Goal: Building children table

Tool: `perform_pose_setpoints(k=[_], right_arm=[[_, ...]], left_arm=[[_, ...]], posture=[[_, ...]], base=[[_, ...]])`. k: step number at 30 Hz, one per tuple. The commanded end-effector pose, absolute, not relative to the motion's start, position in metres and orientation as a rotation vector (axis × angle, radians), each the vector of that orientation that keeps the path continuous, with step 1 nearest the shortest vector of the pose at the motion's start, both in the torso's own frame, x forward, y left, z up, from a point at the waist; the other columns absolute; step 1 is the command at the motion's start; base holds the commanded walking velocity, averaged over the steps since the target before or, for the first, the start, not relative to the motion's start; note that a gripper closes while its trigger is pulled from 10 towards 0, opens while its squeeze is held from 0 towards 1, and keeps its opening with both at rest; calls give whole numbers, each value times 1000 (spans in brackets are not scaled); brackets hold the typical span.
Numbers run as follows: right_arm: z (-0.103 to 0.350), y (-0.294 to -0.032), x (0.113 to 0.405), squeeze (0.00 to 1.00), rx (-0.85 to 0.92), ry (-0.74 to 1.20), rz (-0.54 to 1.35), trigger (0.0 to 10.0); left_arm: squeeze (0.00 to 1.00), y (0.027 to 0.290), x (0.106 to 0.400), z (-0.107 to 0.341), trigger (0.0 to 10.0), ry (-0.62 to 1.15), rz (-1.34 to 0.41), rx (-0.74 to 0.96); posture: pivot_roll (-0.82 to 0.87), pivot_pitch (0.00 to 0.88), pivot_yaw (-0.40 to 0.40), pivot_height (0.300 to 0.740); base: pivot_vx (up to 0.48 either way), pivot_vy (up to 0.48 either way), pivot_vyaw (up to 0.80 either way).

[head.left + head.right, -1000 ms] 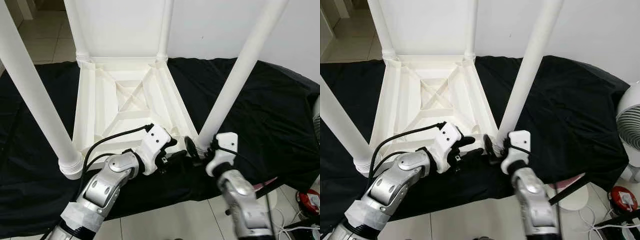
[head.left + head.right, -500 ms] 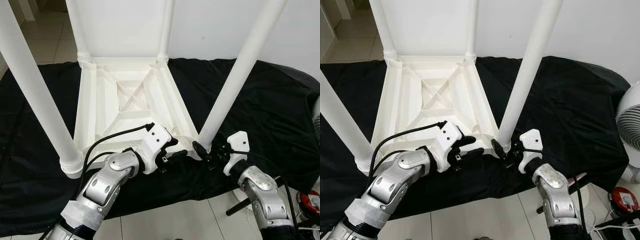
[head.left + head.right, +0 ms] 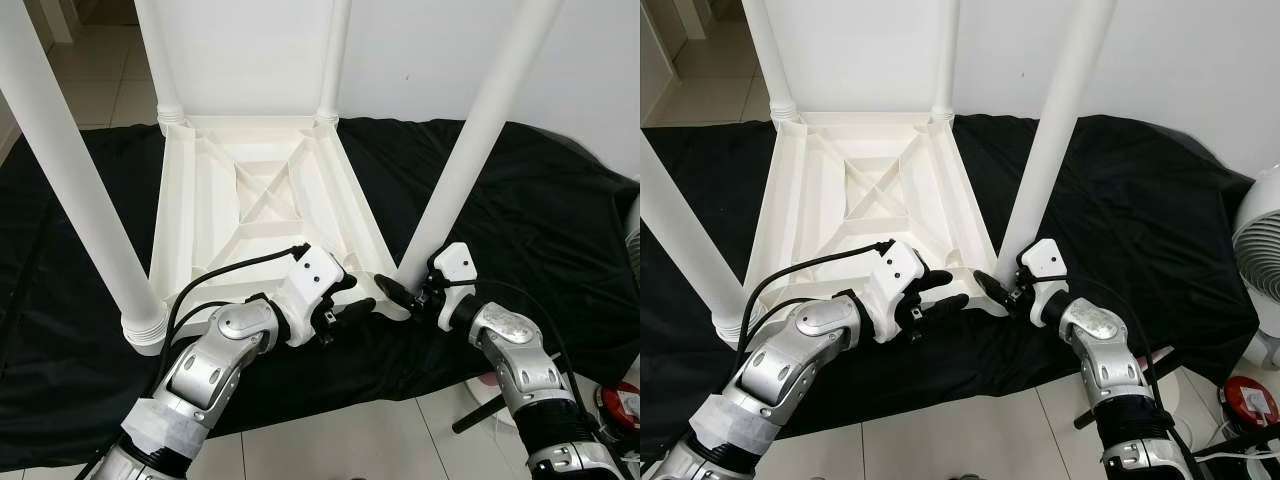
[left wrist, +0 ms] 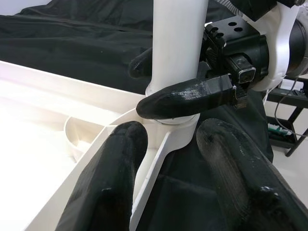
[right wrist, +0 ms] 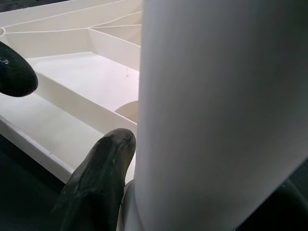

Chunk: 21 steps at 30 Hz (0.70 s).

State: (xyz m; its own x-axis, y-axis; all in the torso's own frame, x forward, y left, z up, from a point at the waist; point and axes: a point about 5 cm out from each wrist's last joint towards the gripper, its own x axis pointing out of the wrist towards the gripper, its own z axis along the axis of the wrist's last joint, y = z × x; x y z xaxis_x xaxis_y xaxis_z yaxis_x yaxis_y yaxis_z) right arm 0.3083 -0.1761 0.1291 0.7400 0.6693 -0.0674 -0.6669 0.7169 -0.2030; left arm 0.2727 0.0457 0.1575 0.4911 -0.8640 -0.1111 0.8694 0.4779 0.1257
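A white plastic children's table (image 3: 260, 190) lies upside down on a black cloth (image 3: 540, 220), its four legs pointing up. My right gripper (image 3: 405, 285) clasps the base of the front right leg (image 3: 470, 150); one finger (image 4: 187, 98) crosses in front of the leg (image 4: 178, 48) and the other shows behind it. In the right wrist view the leg (image 5: 216, 110) stands hard against a finger (image 5: 96, 183). My left gripper (image 3: 350, 298) is open at the table's front rim, just left of that corner, and its fingers (image 4: 115, 163) straddle the rim (image 4: 159, 159).
The front left leg (image 3: 70, 190) rises close on my left, and two back legs (image 3: 160, 60) stand by the white wall. A white fan (image 3: 1260, 250) and a red object (image 3: 1245, 395) with cables sit on the tiled floor to the right.
My right gripper has stayed at the leg base and turned a little there. The left gripper has stayed at the rim.
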Motion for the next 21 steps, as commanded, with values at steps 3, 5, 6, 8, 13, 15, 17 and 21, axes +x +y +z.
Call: perform_pose_setpoints(k=[3,5,6,8,13,15,17,21], right_arm=[[117,-176,303,0,-232,35,776,0],[116,-177,303,0,-225,37,777,0],[116,-177,303,0,-225,37,777,0],[114,-178,303,0,-214,36,775,0],[114,-179,303,0,-208,22,755,2196],[119,-181,302,0,-187,-16,688,10000],[120,-181,302,0,-182,-25,671,10000],[122,-179,301,0,-185,-40,590,10000]], left_arm=[[0,47,270,156,10000,43,-1067,169],[0,46,270,156,10000,44,-1067,168],[0,46,270,156,10000,44,-1067,168],[0,46,269,156,10000,46,-1069,167],[0,46,269,156,10000,47,-1072,166],[0,46,269,156,10000,48,-1075,166],[0,46,269,156,10000,48,-1076,166],[0,46,268,156,10000,50,-1075,165]], posture=[[47,28,-81,740],[46,30,-79,740],[46,30,-79,740],[39,35,-78,740],[34,41,-76,740],[33,44,-79,740],[33,44,-79,740],[32,52,-82,740]], base=[[0,0,0],[0,0,0],[0,0,0],[0,0,0],[0,0,0],[0,0,0],[0,0,0],[0,0,0]])
